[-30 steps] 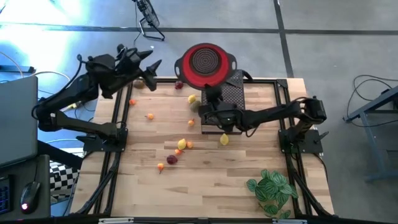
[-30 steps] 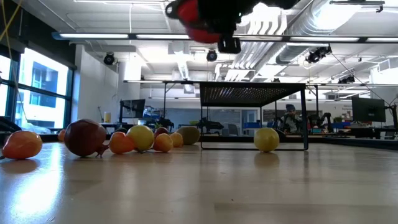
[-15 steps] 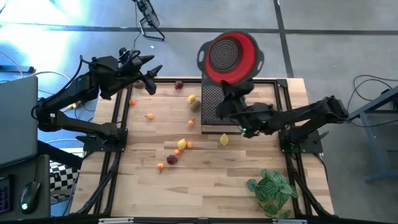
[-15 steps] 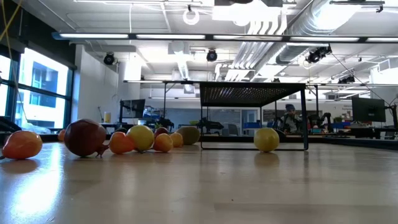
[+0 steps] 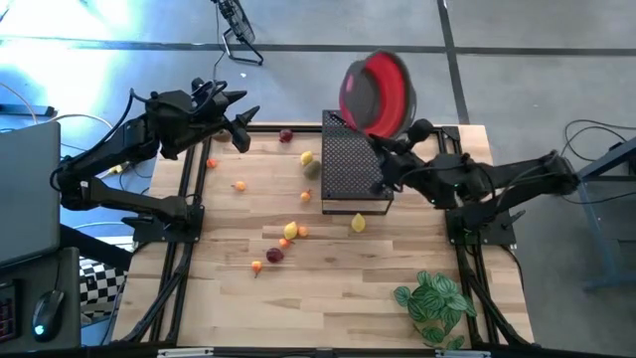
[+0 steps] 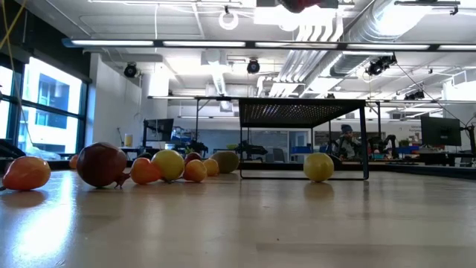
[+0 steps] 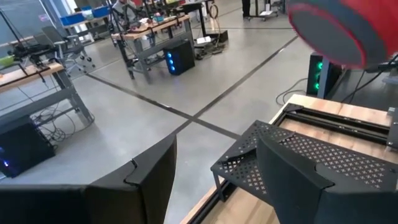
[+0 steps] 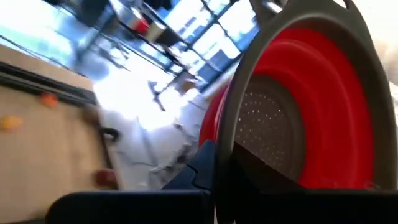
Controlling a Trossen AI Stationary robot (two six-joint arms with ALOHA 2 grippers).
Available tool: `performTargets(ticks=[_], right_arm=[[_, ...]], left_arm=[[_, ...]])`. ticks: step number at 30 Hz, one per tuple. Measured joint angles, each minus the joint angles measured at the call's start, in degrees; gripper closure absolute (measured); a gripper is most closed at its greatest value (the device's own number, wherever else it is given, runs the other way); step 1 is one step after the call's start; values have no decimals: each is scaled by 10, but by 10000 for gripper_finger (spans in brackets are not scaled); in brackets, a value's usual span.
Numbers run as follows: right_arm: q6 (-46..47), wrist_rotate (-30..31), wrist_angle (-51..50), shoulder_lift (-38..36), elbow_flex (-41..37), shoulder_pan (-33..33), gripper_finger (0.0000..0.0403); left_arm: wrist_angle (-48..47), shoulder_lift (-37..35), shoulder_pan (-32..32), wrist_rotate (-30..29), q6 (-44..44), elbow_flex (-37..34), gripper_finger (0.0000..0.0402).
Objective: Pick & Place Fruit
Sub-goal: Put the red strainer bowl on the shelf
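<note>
Two arms are up in my feed. My right gripper [image 5: 390, 151] has its jaws clamped on the rim of the red colander [image 5: 376, 92], tilted on edge in the air above the far end of the black perforated rack [image 5: 353, 169]. My left gripper [image 5: 241, 124] hovers at the far left corner, jaws parted, empty. The fruit [image 5: 290, 231] lies scattered on the wooden surface [image 5: 328, 298].
</note>
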Motion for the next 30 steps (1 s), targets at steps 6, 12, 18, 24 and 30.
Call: performTargets(ticks=[6, 12, 18, 24, 30], right_arm=[[114, -57, -141, -6, 0, -31, 389], [206, -141, -217, 0, 1, -75, 389], [275, -193, -341, 39, 60, -110, 389], [299, -215, -474, 138, 149, -118, 389], [306, -217, -514, 201, 185, -118, 389]], left_arm=[[1, 0, 0, 0, 0, 0, 185], [2, 0, 0, 0, 0, 0, 185], [2, 0, 0, 0, -1, 0, 185], [-1, 0, 0, 1, -1, 0, 185], [-16, 0, 0, 1, -4, 0, 185]])
